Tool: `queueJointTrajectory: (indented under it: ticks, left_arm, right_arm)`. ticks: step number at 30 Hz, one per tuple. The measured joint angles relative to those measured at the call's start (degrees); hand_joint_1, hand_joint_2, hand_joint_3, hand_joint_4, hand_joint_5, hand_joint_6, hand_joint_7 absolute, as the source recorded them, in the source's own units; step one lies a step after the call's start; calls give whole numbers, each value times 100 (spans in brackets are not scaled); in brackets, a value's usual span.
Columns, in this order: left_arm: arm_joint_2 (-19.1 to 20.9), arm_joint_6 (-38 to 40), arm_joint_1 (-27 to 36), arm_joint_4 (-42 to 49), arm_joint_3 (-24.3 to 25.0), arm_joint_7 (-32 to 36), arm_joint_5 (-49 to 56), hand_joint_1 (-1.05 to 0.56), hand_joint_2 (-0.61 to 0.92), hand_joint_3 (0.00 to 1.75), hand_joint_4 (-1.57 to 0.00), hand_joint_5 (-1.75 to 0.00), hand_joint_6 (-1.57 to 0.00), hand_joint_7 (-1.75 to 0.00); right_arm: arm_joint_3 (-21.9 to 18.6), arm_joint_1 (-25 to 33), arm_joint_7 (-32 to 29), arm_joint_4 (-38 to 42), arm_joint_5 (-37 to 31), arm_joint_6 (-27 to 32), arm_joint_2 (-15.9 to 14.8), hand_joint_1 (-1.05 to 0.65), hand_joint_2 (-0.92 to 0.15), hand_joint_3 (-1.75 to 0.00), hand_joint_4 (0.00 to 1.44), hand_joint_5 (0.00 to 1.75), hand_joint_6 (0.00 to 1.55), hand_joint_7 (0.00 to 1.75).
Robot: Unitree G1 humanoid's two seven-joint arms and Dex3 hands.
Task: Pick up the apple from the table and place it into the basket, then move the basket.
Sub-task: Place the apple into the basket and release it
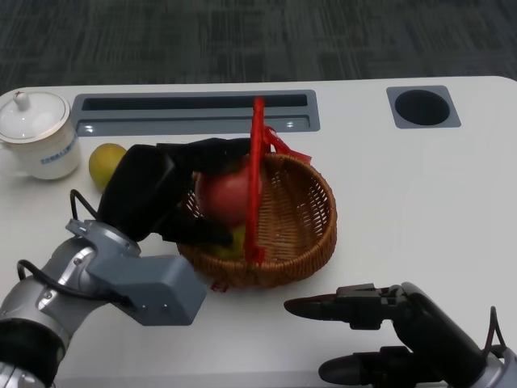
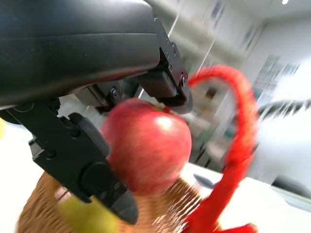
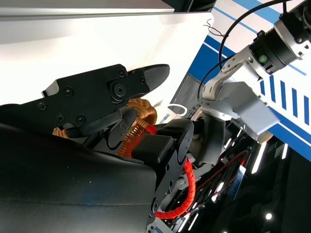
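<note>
Over the wicker basket (image 1: 299,234), beside its upright red handle (image 1: 257,174), our left hand (image 1: 157,190) held the red apple (image 1: 226,196), its fingers (image 2: 85,165) clasped around the fruit. Near the table (image 1: 420,194) edge, our right hand (image 1: 371,335) held nothing, fingers released and apart. A yellow fruit (image 1: 106,163) sat beside a white lidded cup (image 1: 38,133).

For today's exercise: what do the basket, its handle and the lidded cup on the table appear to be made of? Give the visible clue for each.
Basket: probably wicker or rattan, matte tan, with visible woven strands. Handle: bright red, seemingly a wrapped or plastic-coated hoop; the exact material is unclear. Lidded cup: likely glazed ceramic, glossy white.
</note>
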Motion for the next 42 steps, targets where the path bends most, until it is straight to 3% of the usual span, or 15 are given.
queueJointTrajectory:
  ticks: [5, 11, 20, 26, 33, 42]
  left_arm:
    - [53, 153, -222, 239, -97, -429, -46, -86, 69, 0, -19, 0, -8, 0]
    - [146, 196, -252, 224, -134, -548, -53, -88, 70, 0, -19, -1, -6, -1]
    - [482, 109, 305, -915, 17, -772, -359, -71, 69, 0, -35, -5, -24, -3]
    - [608, -734, 1060, -1315, 275, -1315, -1563, -54, 72, 1, -56, -8, -51, -6]
    - [720, -1293, 1818, -1670, 584, -2026, -2563, -54, 70, 1, -78, -8, -67, -5]
    - [686, -1557, 2328, -1638, 947, -2542, -3352, -51, 70, 0, -90, -6, -79, -5]
  right_arm:
    - [-14, 45, -15, -63, 3, 52, -7, -47, -92, -1, 82, 0, 72, 0]
    - [-23, 72, -17, -174, 5, 76, -26, -47, -91, 0, 82, 0, 73, 0]
    - [-223, -108, -48, -332, 11, -62, -217, -47, -92, -2, 82, 0, 71, 0]
    - [-394, -318, -30, -822, -44, -22, -541, -51, -92, -4, 80, 0, 70, 0]
    - [-444, -675, 8, -896, -119, 123, -746, -52, -92, -2, 79, 0, 70, 0]
    - [-417, -1444, 39, -291, -429, 58, -872, -52, -90, -1, 80, 1, 70, 0]
